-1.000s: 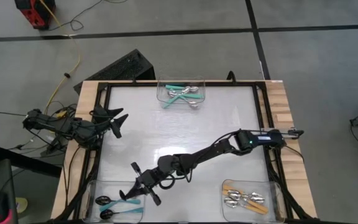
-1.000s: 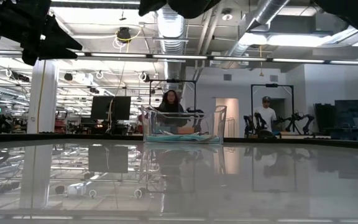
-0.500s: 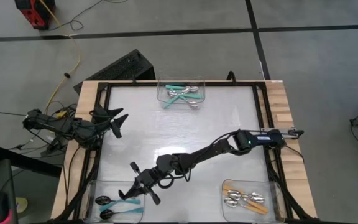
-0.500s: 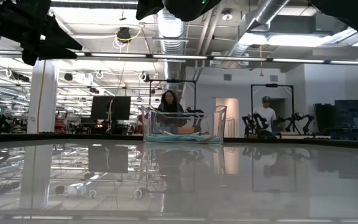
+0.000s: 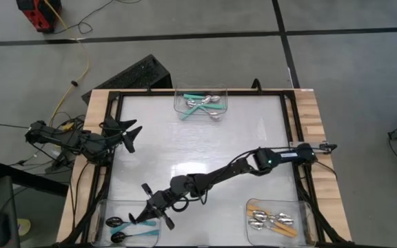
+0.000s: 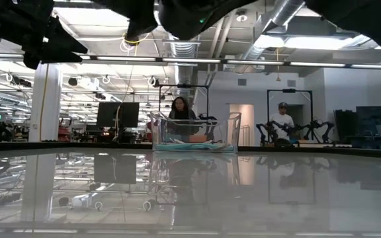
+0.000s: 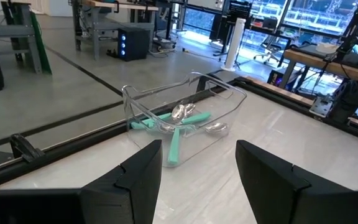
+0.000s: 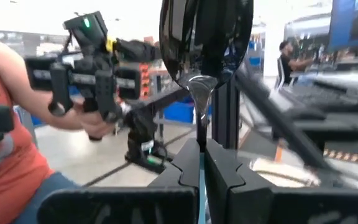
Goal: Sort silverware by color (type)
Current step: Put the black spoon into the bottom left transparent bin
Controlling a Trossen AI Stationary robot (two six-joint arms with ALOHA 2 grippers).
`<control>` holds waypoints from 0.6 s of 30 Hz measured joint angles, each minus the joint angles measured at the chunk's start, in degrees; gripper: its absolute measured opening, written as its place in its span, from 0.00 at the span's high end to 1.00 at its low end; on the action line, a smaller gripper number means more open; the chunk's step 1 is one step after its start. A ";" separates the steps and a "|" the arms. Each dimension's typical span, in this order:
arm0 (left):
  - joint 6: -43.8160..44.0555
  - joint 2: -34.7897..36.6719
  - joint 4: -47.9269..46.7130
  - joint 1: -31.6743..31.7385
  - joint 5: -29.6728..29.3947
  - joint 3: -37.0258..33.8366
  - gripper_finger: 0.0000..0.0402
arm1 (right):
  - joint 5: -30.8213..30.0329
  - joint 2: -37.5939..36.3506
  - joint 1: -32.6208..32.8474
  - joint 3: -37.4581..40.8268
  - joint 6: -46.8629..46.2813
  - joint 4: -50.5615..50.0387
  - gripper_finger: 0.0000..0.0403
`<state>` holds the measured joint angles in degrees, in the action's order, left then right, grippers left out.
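I hold the right tool pressed together on a black-bowled teal spoon, above the near-left bin, where its like lie. My left tool waits spread at the surface's left edge.

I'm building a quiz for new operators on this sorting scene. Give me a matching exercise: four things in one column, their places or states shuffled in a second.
1. orange-handled spoons
2. silver-bowled teal spoons
3. black-bowled spoons
4. right gripper

A. shut on one black spoon
B. in the lower-left bin of the high view
C. in the top-middle bin
D. in the lower-right bin

Pairs: 1-D, 2-C, 3-B, 4-A.
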<state>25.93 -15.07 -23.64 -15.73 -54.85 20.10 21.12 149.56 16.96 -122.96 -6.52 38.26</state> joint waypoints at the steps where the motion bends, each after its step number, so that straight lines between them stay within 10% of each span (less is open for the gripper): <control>1: 0.02 0.00 -0.03 0.01 -0.02 0.00 0.53 | 0.26 0.49 -0.03 -1.40 -0.10 -2.06 0.94; 18: 0.13 0.00 -0.02 0.00 0.09 0.00 0.53 | -0.11 3.52 -0.69 -8.98 -0.43 -12.10 0.94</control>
<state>26.06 -15.07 -23.66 -15.72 -54.76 20.10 21.01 153.08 16.27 -131.94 -6.94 26.16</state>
